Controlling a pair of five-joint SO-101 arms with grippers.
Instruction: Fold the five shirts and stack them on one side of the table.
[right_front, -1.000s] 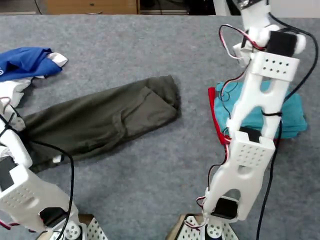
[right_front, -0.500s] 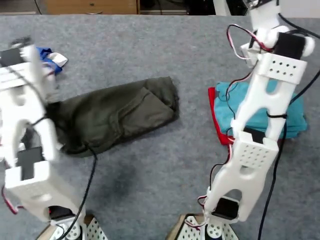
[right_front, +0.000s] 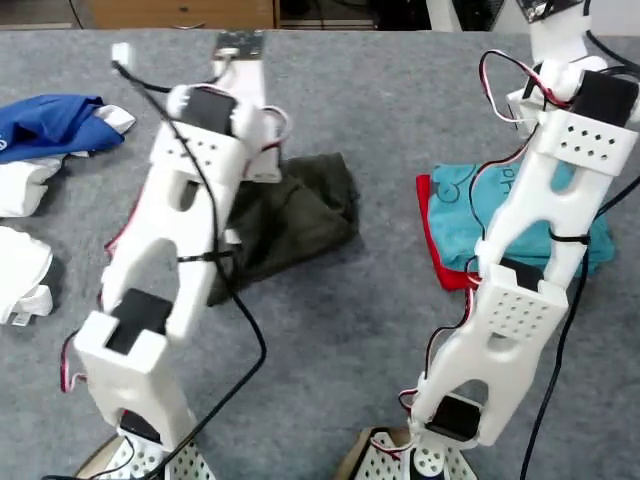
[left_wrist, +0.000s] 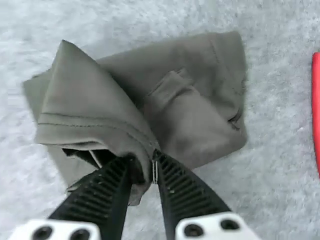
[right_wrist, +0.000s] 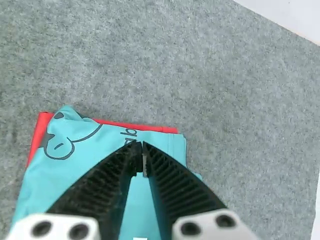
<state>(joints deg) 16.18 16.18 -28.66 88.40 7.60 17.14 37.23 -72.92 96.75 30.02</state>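
My left gripper (left_wrist: 152, 162) is shut on a hem of the olive shirt (left_wrist: 190, 105) and holds that end lifted and doubled over the rest. From above, the left arm (right_front: 190, 170) stretches over the olive shirt (right_front: 305, 205) at the table's middle. A teal shirt (right_wrist: 80, 165) lies folded on a red shirt (right_wrist: 37, 127) at the right side. My right gripper (right_wrist: 141, 150) hangs shut above the teal shirt with nothing in it. The right arm (right_front: 545, 190) covers part of the teal shirt (right_front: 590, 235) and the red shirt (right_front: 428, 225).
A crumpled blue shirt (right_front: 50, 120) lies at the far left. Two white garments (right_front: 22, 272) sit below it near the left edge. Grey felt table (right_front: 350, 330) runs bare between the arms and along the back.
The left arm swung from the near left to the table's middle, carrying the olive shirt's left end rightward so the shirt is now bunched to half its length. The right arm shifted slightly right.
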